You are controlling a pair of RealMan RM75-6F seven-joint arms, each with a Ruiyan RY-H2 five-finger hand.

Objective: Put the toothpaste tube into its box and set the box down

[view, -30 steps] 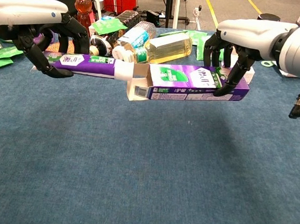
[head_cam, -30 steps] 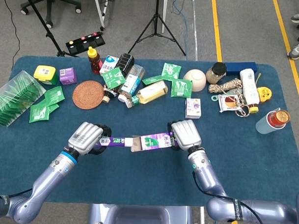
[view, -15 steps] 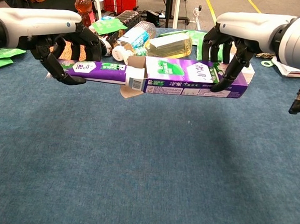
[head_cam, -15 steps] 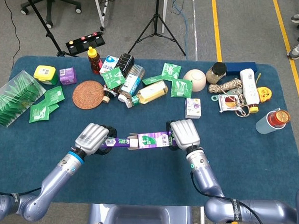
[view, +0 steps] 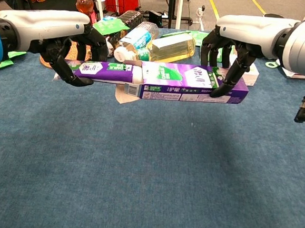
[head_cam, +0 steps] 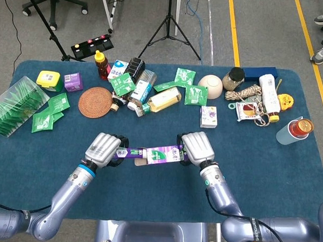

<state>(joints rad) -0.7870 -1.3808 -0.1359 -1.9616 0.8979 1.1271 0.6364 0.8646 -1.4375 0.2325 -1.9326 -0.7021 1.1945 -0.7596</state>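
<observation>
Blue cloth covers the table (head_cam: 148, 200), bare along its near half, with clutter banked along the far edge. Fingers (view: 66, 70) of the left hand (head_cam: 105, 147) curl around the tail of the tube (view: 100, 70); fingers (view: 224, 80) of the right hand (head_cam: 196, 149) wrap the closed end of the box (view: 192, 83). Both items hang level above the cloth, at mid-table, clear of it on every side. The tube's front end sits inside the box mouth, whose flap (view: 123, 91) hangs open below the joint. Behind the pair lie bottles (view: 168, 45) and green sachets (head_cam: 185, 76); a small carton (head_cam: 208, 116) stands just beyond the right hand. At far left sit a bag (head_cam: 16, 105) of green packets and a woven coaster (head_cam: 96, 101); at far right, a capped cup (head_cam: 293, 131) near the table's edge. Open cloth extends from the hands to the near edge. Compared with a second ago, the hands stand closer together: the cap then lay at the mouth, and a shorter length of tube now shows between left hand and box.
</observation>
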